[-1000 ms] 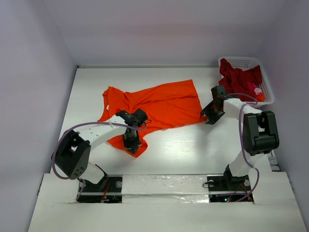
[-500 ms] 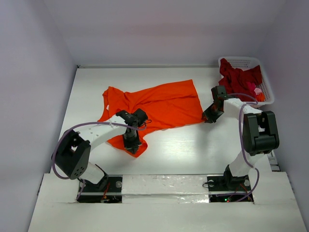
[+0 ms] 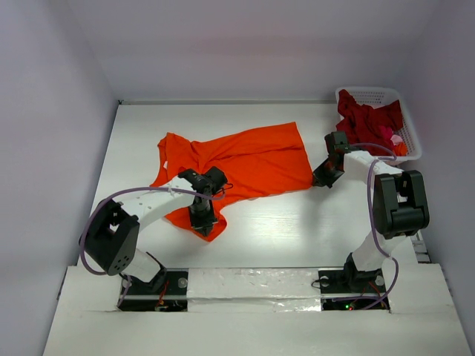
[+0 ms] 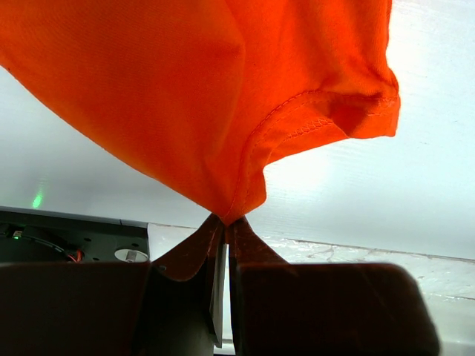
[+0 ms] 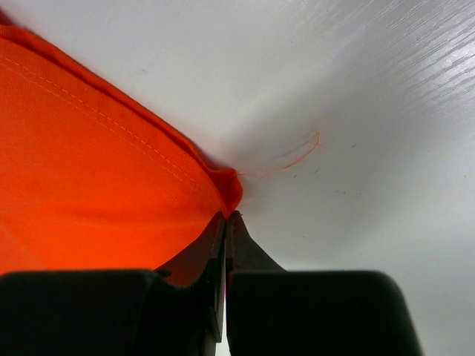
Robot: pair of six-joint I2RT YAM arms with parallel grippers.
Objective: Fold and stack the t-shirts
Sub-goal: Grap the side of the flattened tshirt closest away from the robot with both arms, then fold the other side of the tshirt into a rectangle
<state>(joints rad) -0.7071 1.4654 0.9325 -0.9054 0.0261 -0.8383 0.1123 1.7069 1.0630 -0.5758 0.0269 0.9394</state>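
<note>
Pale, plain walls close in a white worktop [image 3: 260,222], and the orange t-shirt [image 3: 245,159] lies spread and rumpled across its middle. The shirt's far-left end is bunched into folds.

At the shirt's near-left corner the left hand [image 3: 202,225] is pinched tight on the cloth. The wrist view shows its two fingers pressed together on a fold of orange fabric just beside a stitched hem [image 4: 297,119], with the cloth rising away from the fingertips in a loose drape.

At the shirt's near-right corner the right hand [image 3: 318,180] is likewise clamped with no gap showing. Its fingertips hold the very tip of the hemmed corner, low against the worktop. A loose orange thread [image 5: 286,156] curls on the bare surface just right of that corner.

Beyond the shirt's right edge, a little farther back, stands a white latticed basket [image 3: 413,144]. The dark red t-shirts [image 3: 364,119] are heaped inside it, and a small pink piece [image 3: 395,139] shows among them toward the side away from the orange shirt. The basket and its heap lie apart from the orange shirt, with bare worktop between them.
</note>
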